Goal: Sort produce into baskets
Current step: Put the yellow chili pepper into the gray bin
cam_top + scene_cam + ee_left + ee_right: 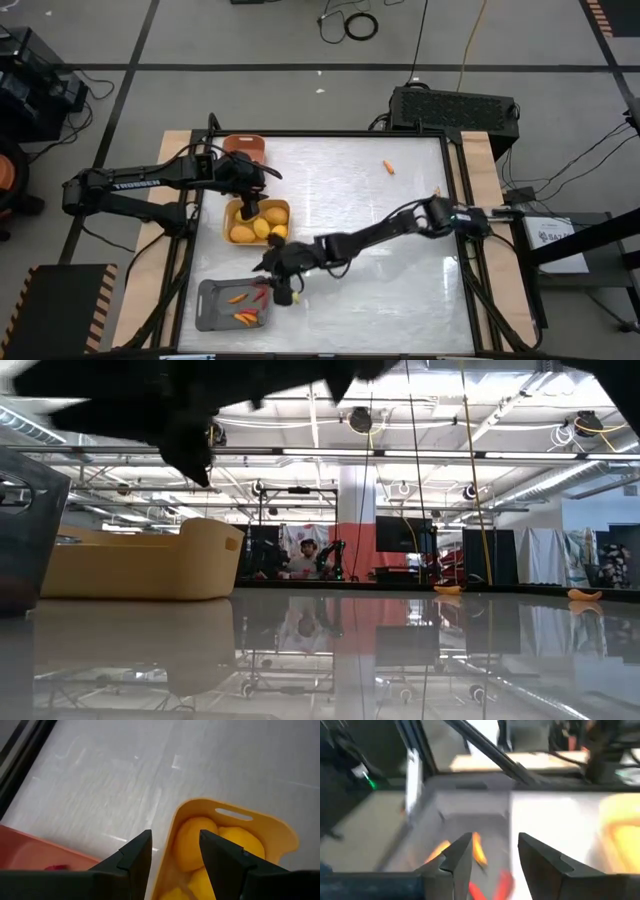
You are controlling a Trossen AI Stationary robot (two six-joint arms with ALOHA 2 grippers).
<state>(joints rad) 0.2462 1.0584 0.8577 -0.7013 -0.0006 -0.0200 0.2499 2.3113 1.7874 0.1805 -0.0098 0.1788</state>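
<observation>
The yellow basket holds several yellow-orange fruits. My left gripper hangs open above its far rim, with nothing between the fingers. The grey basket near the front edge holds orange sticks and red sticks. My right gripper stands open and bare just above that basket's right side. The salmon basket at the far left holds a small red piece.
Two loose orange pieces lie on the table toward the far right. The three baskets stand in a row down the table's left side. The middle and right of the table are bare white surface.
</observation>
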